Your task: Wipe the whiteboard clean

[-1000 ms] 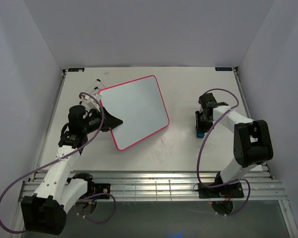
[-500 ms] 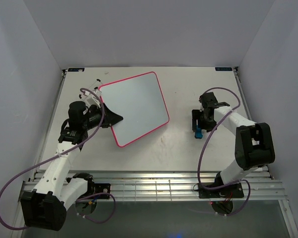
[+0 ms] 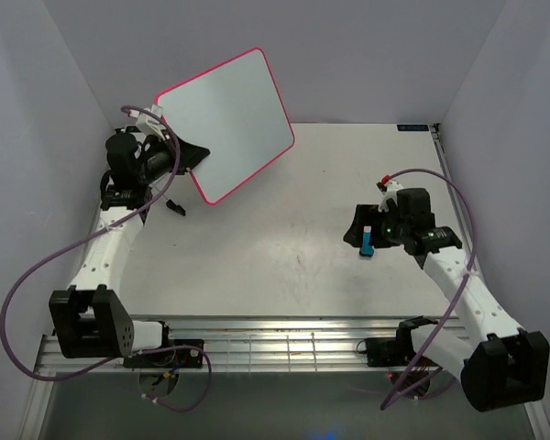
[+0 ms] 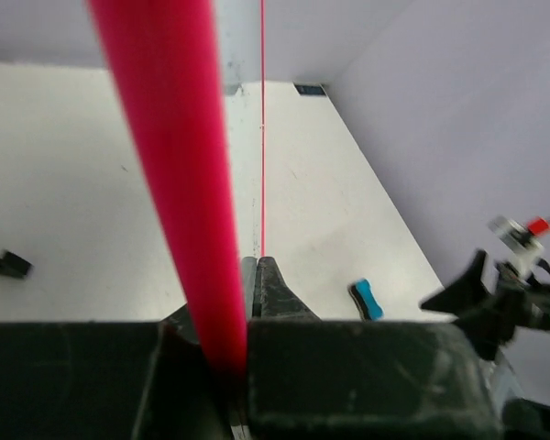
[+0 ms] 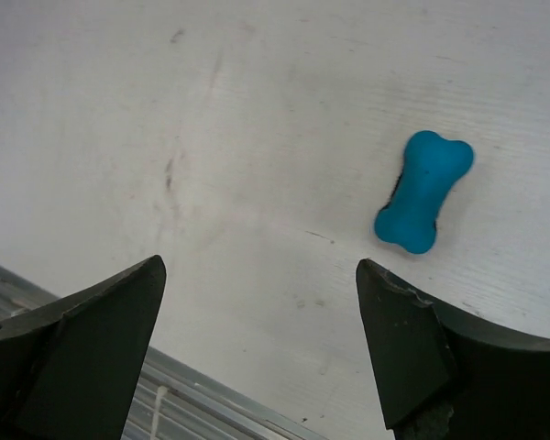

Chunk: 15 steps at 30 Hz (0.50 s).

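Nearest to the arm bases, at about 4 o'clock on the table (image 3: 284, 275), the right arm (image 3: 458, 275) reaches toward the middle, and the right fingers (image 3: 356, 225) hang above the white surface. From the right wrist camera, the right fingers (image 5: 82, 344) stand wide apart with nothing between them. Below them the blue eraser (image 5: 423, 190) lies flat on the table (image 5: 211, 137), at about 3 o'clock in that view. It is closer to the finger on the right side and touches neither one. From above, the blue eraser (image 3: 367, 241) shows just beside the tips of these fingers, at about 3 o'clock from the table centre.

Further away, at about 9 o'clock near the left edge, a small black piece (image 3: 174, 207) lies on the table; I cannot tell what it is.

Beyond it, at about 10 o'clock, the left fingers (image 3: 191, 156) are closed on the lower left edge of the whiteboard (image 3: 227, 124). It is held up in the air, off the table and tilted, at about 11 o'clock, and in the picture it covers part of the back wall. Its face looks plain glossy white inside a thin pink-red rim.

From the left wrist camera the whiteboard (image 4: 174, 165) is seen edge-on as a thick, blurred red band. The band runs from the top down into the left fingers (image 4: 280, 302), which grip it tightly. Far behind, the blue eraser (image 4: 367, 299) lies at about 4 o'clock, with the right arm (image 4: 504, 293) near the right border and the small black piece (image 4: 2, 264) at 9 o'clock.
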Tool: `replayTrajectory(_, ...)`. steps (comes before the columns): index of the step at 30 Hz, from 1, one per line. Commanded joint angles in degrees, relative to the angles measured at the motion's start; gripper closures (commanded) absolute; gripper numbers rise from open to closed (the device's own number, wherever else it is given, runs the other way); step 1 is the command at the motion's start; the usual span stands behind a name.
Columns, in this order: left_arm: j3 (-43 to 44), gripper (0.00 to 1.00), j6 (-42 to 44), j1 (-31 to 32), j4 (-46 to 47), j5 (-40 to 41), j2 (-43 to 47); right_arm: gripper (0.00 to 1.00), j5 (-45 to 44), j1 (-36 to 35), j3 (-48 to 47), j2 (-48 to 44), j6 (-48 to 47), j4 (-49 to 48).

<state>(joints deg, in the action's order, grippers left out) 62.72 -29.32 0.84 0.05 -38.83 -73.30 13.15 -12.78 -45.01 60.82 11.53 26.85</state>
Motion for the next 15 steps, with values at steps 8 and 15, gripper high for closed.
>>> replayTrajectory(8,8.30,1.00,6.73,-10.49,33.34,-9.59,-11.51,0.10,17.78,-0.41,9.15,-20.55,3.32,-3.12)
replayTrajectory(15,7.07,1.00,3.84,-20.08,42.99,-25.04,-16.61,0.10,19.46,-1.72,9.95,-24.96,4.47,-2.24)
